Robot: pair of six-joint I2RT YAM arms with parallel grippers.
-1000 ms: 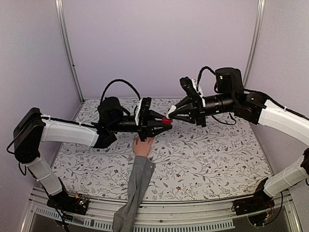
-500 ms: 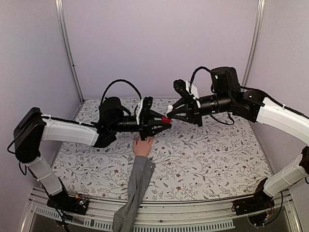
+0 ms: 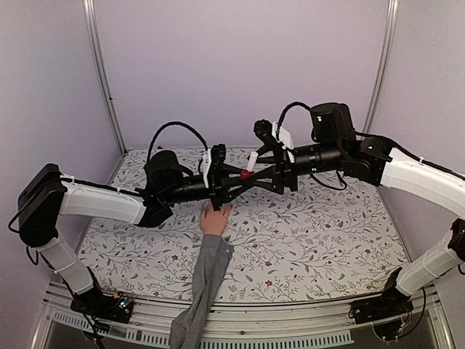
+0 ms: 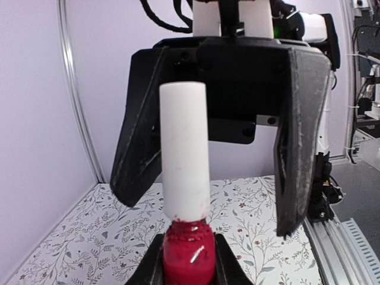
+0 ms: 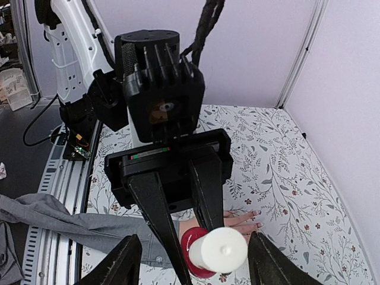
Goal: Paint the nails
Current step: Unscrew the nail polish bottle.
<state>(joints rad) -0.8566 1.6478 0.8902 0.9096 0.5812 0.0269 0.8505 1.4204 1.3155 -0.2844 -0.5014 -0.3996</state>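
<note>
My left gripper point(image 4: 187, 264) is shut on a small red polish bottle point(image 4: 187, 252) with a tall white cap point(image 4: 184, 154), held above the table. My right gripper point(image 5: 195, 237) stands open around the cap point(image 5: 222, 249), with a gap on each side; its fingers point(image 4: 297, 148) flank the cap without touching it. In the top view the two grippers meet nose to nose at the bottle point(image 3: 247, 174). Below them lies the peach mannequin hand point(image 3: 216, 220) with its grey sleeve point(image 3: 203, 283). Some of the nails point(image 5: 257, 212) show in the right wrist view, pale.
The table point(image 3: 312, 233) has a floral-patterned cloth and is enclosed by lilac walls point(image 3: 240, 65) at the back and both sides. The sleeve hangs over the near edge rail point(image 3: 290, 320).
My right gripper has opened and let go of the white cap, and it has slid left along it. Both grippers and the bottle have shifted slightly left.
</note>
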